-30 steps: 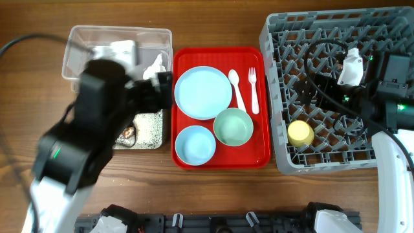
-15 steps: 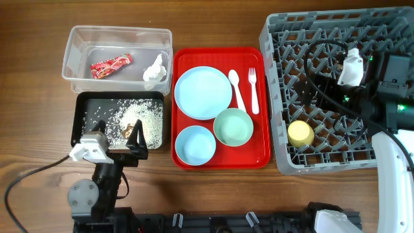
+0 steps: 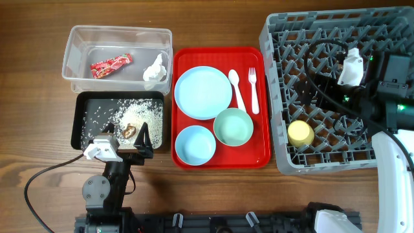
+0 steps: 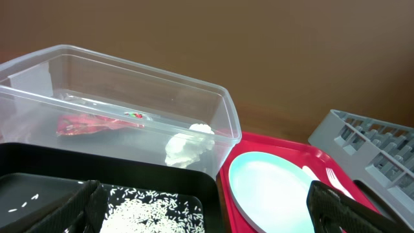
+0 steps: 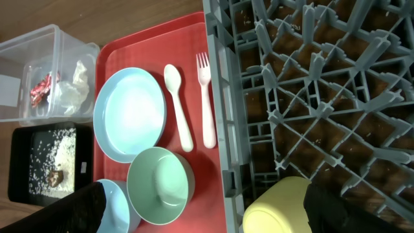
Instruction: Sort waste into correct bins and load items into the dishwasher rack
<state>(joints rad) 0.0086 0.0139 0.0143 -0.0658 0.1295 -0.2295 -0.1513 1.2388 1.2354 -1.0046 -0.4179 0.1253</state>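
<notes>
**A:** Where are the dishes?

**B:** Most sit on the red tray [image 3: 184,155], in the middle of the desk [image 3: 39,116]. The plate [image 3: 202,92] fills its far left part. The spoon [image 3: 237,87] and fork [image 3: 253,90] lie side by side at its far right. The green bowl [image 3: 233,127] sits toward its near right, and the blue bowl [image 3: 195,145] is just beside it at the near left corner.

**A:** And the cup?

**B:** The cup [image 3: 300,134] is off the red tray, in the rack [image 3: 291,39] just to its right, level with the tray's near half.

**A:** The waste?

**B:** All left of the red tray. The tub [image 3: 74,58], by the tray's far left corner, holds the wrapper [image 3: 111,65] and the napkin [image 3: 154,68], the napkin nearer the tray. The black tray [image 3: 79,129], by the near left side, holds rice [image 3: 139,116] and a brown scrap [image 3: 129,129].

**A:** The hands?

**B:** The left hand [image 4: 206,194] is left of the red tray, at the black tray's near edge, with its fingers spread wide and nothing between them. It is well above that edge, not touching it. The right hand [image 5: 204,189] is right of the red tray, above the rack, also spread wide and empty.
</notes>
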